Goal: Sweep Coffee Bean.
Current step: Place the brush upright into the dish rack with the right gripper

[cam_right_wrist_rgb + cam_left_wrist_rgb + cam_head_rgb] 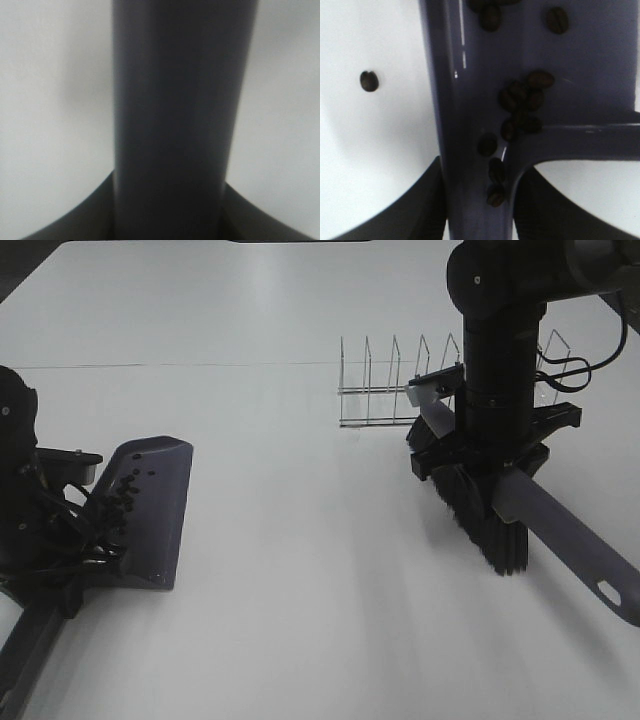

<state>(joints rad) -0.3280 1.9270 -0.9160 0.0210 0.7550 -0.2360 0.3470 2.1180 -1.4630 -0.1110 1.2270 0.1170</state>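
A purple dustpan (150, 505) lies on the white table at the left. Several coffee beans (126, 494) lie in it. In the left wrist view the beans (522, 100) cluster on the pan (600, 60), and one bean (369, 81) lies apart on the table. My left gripper (85, 565) is shut on the dustpan's rear part (470, 165). My right gripper (487, 465) is shut on a brush handle (175, 120) and holds it at the right; the black bristles (485, 520) point down at the table and the handle (580, 555) slants toward the right edge.
A wire rack (395, 390) stands on the table behind the brush, just left of the right arm. Cables (60, 525) hang by the left arm next to the dustpan. White tabletop (320, 570) lies between dustpan and brush.
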